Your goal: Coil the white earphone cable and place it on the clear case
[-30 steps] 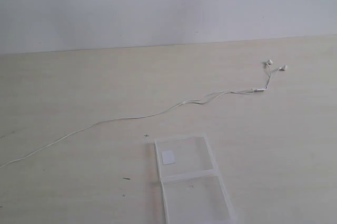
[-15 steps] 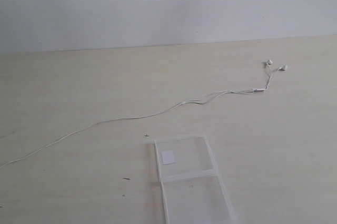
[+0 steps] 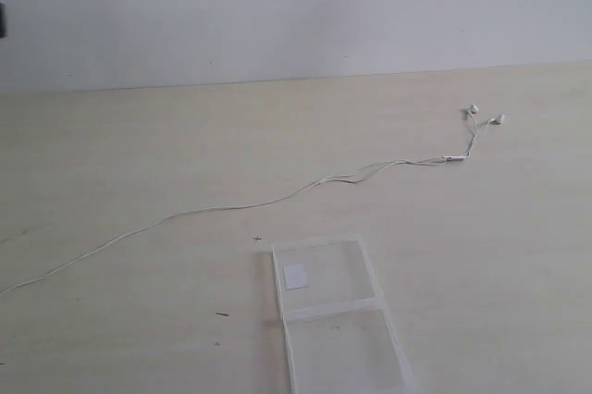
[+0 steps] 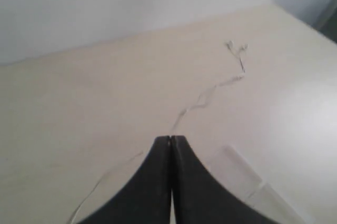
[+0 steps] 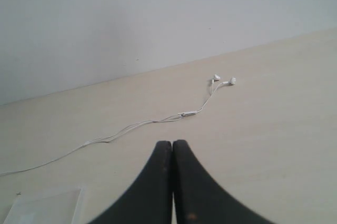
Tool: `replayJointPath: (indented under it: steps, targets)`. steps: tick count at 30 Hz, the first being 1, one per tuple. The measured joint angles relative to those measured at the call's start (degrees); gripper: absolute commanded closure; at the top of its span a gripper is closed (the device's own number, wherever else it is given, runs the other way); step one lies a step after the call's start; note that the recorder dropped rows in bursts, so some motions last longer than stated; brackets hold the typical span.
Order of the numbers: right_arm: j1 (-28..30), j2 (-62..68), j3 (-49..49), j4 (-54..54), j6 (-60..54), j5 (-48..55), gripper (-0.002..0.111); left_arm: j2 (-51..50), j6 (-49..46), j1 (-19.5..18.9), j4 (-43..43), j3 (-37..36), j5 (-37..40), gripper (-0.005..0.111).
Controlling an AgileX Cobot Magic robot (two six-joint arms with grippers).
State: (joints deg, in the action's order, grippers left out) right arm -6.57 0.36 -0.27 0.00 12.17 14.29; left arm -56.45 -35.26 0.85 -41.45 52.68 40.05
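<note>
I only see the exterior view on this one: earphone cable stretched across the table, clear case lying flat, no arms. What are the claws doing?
Observer: The left claw is shut, with nothing between its tips.
Operator: And the other one?
Observer: The right claw is shut as well and holds nothing.
Operator: Is it anywhere near the cable?
Observer: In the right wrist view the white earphone cable lies out ahead of the right claw, apart from its tips.
</note>
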Motion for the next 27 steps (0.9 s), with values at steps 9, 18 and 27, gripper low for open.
replayJointPath:
  steps: [9,18,27]
  targets:
    - [0.00,0.00,0.00,0.00,0.00,0.00,0.108,-38.01,-16.54,0.12,0.38,17.01,1.64,0.071]
    - [0.00,0.00,0.00,0.00,0.00,0.00,0.108,-54.38,-8.95,5.78,18.87,30.75,2.63,0.054]
    - [0.00,0.00,0.00,0.00,0.00,0.00,0.108,-62.33,-2.60,7.18,26.73,36.68,13.94,0.054]
